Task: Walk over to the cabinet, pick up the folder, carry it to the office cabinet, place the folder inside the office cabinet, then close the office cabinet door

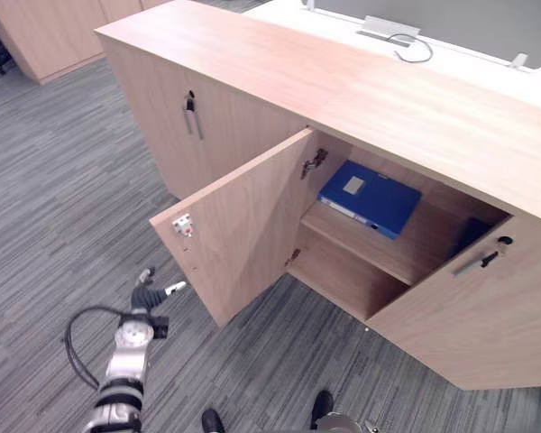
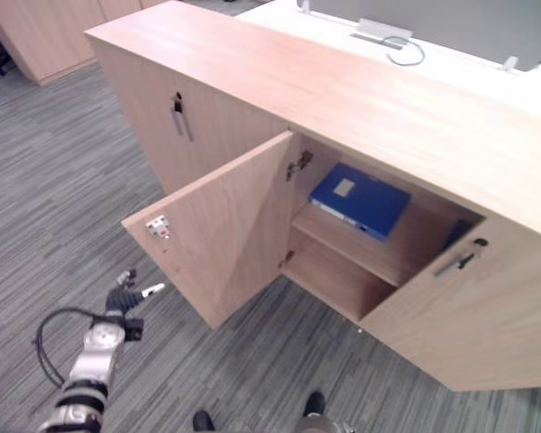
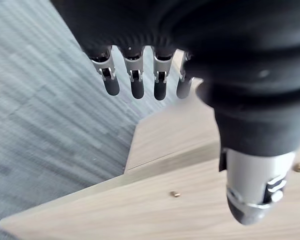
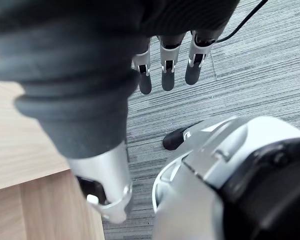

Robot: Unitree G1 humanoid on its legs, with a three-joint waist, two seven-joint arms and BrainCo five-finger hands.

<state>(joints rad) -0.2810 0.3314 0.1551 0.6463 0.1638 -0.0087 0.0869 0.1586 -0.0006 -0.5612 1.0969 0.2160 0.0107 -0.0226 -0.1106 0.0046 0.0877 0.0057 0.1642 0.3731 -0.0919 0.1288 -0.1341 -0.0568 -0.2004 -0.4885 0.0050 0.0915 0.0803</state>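
A blue folder (image 1: 371,197) lies flat on the upper shelf inside the wooden office cabinet (image 1: 361,90). The cabinet's door (image 1: 243,225) stands swung out wide toward me. My left hand (image 1: 150,294) hangs low over the carpet, left of the door's outer edge, a short way off it. In the left wrist view its fingers (image 3: 135,82) are straight and hold nothing, with the door's panel (image 3: 155,210) just past them. My right hand (image 4: 165,65) hangs by my side with relaxed fingers, holding nothing.
The neighbouring door (image 1: 478,307) on the right is shut, with a bar handle (image 1: 481,261). Another shut door with a handle (image 1: 192,114) is further left. Behind the cabinet runs a white desk (image 1: 451,54). More wooden cabinets (image 1: 45,36) stand far left across grey carpet.
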